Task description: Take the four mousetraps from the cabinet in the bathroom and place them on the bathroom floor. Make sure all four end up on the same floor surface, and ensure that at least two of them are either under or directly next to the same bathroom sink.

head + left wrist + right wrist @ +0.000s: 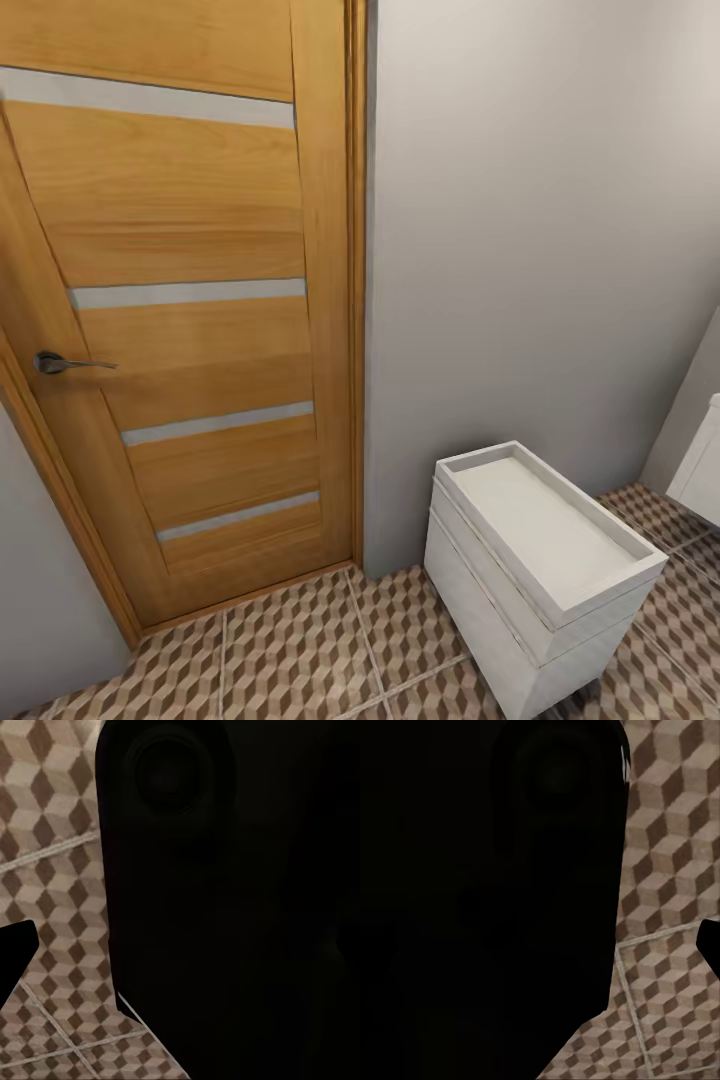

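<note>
The mousetraps and the wooden cabinet are out of view. In the head view a white drawer cabinet with a shallow tray-like top stands at the lower right against a grey wall. The bathroom floor with its cube-pattern tiles spreads in front of it. Both wrist views look down on the same tiles, past a large dark part of the robot. A dark fingertip pokes in at the edge of the left wrist view, and another fingertip at the edge of the right wrist view.
A tall orange-brown wooden door with pale glass strips and a metal lever handle stands shut at the left. A grey wall runs from the door frame to the right. Another white fixture shows at the right edge.
</note>
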{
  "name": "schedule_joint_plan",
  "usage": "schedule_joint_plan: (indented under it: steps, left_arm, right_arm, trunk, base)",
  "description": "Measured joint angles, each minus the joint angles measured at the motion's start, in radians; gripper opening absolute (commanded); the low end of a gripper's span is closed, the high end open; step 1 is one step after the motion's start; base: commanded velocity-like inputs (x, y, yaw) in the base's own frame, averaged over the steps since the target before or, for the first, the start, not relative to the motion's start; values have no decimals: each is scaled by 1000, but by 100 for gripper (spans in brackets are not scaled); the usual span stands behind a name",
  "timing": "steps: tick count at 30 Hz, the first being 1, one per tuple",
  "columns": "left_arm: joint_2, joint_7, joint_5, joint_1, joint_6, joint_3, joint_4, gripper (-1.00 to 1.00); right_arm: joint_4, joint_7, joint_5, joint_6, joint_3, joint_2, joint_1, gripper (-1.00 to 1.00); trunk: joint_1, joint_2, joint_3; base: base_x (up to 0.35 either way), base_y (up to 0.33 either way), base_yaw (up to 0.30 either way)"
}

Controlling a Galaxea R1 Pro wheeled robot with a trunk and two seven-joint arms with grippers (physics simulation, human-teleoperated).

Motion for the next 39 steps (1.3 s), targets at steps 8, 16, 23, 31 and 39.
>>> schedule_joint_plan:
  steps: [8,16,23,31,39]
  left_arm:
    - [5,-1,1,-2,-7,1,-6,100]
    - [5,-1,1,-2,-24,5,-20,100]
    - [5,-1,2,-2,-34,5,-24,100]
    - [5,-1,1,-2,-36,6,-26,100]
    - [5,-1,1,-2,-37,6,-26,100]
  right_arm:
    - [0,-1,4,-1,5,-1,-1,100]
    - [0,-1,4,-2,5,-1,-1,100]
    - [0,-1,4,-3,6,-1,-1,100]
    - [0,-1,4,-3,5,-1,-1,100]
    - [0,-1,5,-3,5,0,-1,100]
  trunk:
    - [0,0,0]
    - [0,0,0]
    - [0,0,0]
    - [0,0,0]
    - [0,0,0]
  base:
    - [0,0,0]
    - [0,0,0]
    - [0,0,0]
    - [0,0,0]
    - [0,0,0]
